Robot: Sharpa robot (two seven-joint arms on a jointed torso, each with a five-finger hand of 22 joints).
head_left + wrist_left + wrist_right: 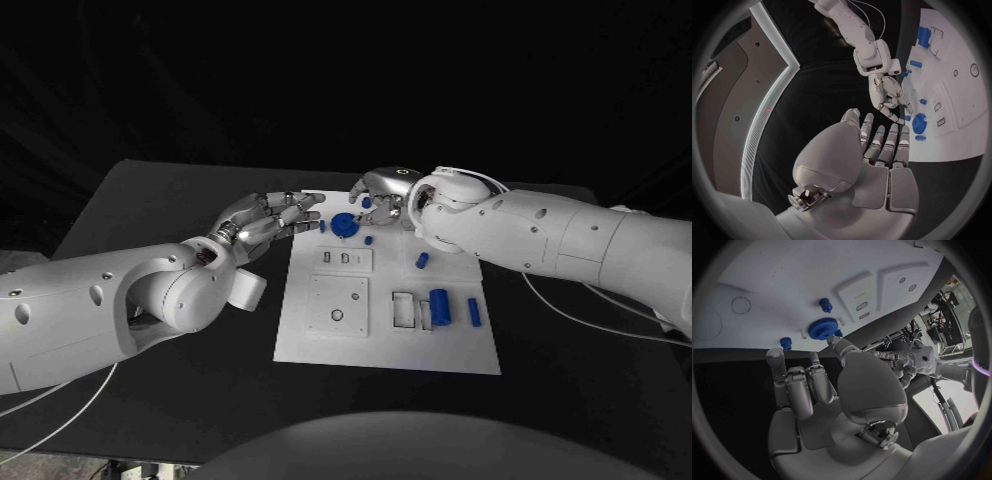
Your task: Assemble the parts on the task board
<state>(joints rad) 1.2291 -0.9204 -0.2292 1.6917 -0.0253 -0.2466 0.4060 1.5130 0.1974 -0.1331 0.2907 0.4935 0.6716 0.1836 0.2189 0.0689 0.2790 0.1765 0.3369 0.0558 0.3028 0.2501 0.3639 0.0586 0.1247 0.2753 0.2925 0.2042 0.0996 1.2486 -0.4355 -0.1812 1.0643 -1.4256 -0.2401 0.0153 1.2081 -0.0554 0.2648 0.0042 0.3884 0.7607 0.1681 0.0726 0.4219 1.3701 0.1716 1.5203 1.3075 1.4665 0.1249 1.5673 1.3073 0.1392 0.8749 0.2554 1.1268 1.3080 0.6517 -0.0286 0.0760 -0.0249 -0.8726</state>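
The black surface (173,200) carries the white task board (433,345) in its middle, a long plate running from near the robot toward 12 o'clock. Two white arms meet over the far end of the board. The left robot hand (267,222) hovers at about 10 o'clock from the board's centre, just beside its far left corner; the fingers (882,145) are stretched out, slightly apart, and hold nothing. The right robot hand (387,190) hangs over the far edge at about 12 o'clock, fingers loosely curled downward — nothing is between them in the wrist pictures, so it looks open and empty.

Between the two robot hands stands the blue gear (345,225), the biggest of the parts, on the far part of the board, close to the fingertips of both but not clearly touched. At about 4 o'clock from the centre a blue cylinder (440,308) lies just right of a rectangular recess, and a thinner blue pin (473,313) lies just beside it. A short blue peg (423,261) lies at about 1 o'clock, and a tiny blue piece (369,240) sits near the gear.
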